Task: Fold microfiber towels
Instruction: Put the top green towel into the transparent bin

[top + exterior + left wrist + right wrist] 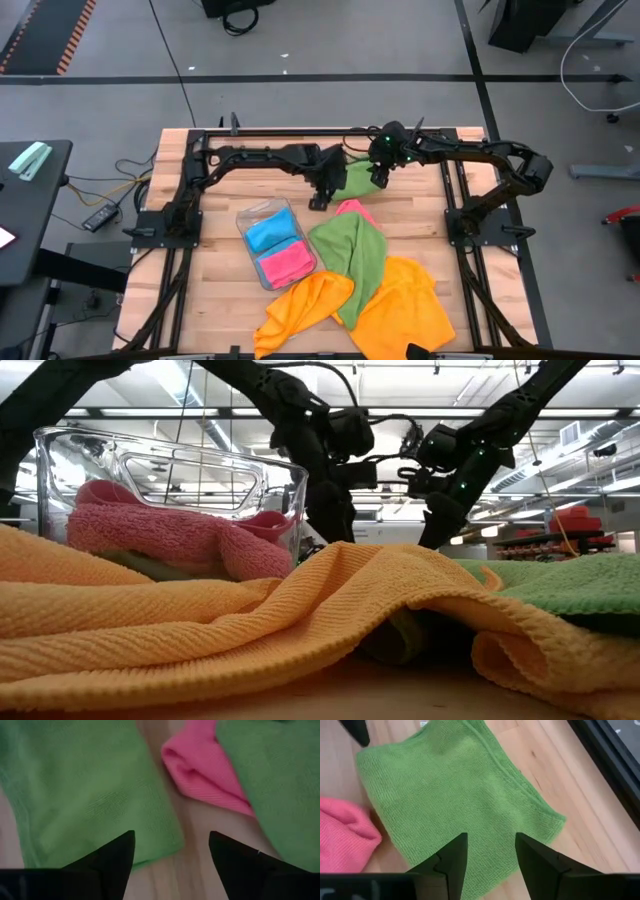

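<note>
Both grippers (171, 855) (490, 855) above folded green towel (455, 795)

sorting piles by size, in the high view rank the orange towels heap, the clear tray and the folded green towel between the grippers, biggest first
1. orange towels, clearly the largest patch
2. clear tray
3. folded green towel, smallest, though the right gripper hides part of it
</note>
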Controlling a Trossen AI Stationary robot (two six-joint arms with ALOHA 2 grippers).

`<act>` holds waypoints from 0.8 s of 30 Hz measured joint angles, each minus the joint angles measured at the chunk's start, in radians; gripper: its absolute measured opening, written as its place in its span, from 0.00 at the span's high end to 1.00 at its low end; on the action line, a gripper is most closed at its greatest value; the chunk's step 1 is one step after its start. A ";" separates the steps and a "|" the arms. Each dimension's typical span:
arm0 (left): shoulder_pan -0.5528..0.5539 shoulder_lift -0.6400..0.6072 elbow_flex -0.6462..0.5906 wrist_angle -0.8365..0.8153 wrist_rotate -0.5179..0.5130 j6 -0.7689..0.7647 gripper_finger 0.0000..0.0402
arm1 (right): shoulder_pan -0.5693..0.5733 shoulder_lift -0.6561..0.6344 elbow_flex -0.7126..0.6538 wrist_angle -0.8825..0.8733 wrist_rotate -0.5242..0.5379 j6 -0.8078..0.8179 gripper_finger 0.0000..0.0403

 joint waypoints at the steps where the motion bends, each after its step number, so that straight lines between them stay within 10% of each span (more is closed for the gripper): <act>1: -0.008 0.000 -0.014 0.018 -0.016 0.000 0.33 | 0.000 0.000 0.000 0.000 0.000 0.000 0.57; 24: -0.110 -0.003 -0.255 0.328 -0.321 -0.057 0.32 | 0.010 0.000 0.000 -0.001 0.000 0.076 0.57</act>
